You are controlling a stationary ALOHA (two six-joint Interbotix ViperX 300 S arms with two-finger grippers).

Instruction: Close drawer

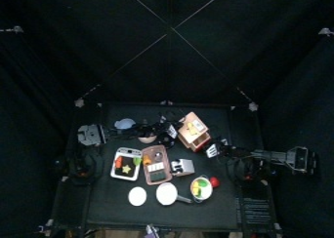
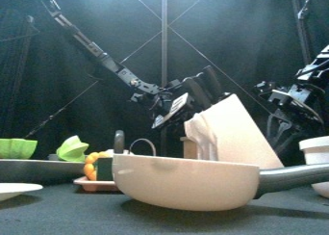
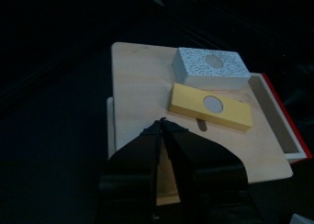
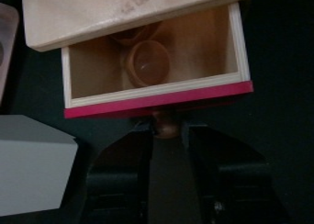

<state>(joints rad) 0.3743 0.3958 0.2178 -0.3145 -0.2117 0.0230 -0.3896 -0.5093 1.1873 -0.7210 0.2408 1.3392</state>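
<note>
The drawer unit (image 1: 193, 131) is a light-tan wooden box at the table's back middle, and it is mostly hidden in the front view (image 2: 234, 133). In the right wrist view its drawer (image 4: 153, 76) stands pulled out, with a pink front edge and round wooden pieces inside. My right gripper (image 4: 166, 128) is at that pink front, jaws close around a small brown knob. My left gripper (image 3: 164, 134) is shut, tips over the unit's flat top (image 3: 141, 90), next to a yellow box (image 3: 215, 106) and a blue patterned box (image 3: 214, 65).
A cream ladle-like bowl (image 2: 193, 181) fills the front view's foreground. Two trays (image 1: 127, 162) (image 1: 156, 163), white plates (image 1: 166, 193) and a bowl with green and yellow contents (image 1: 200, 187) lie at the table's front. A grey block (image 4: 31, 163) sits beside the drawer.
</note>
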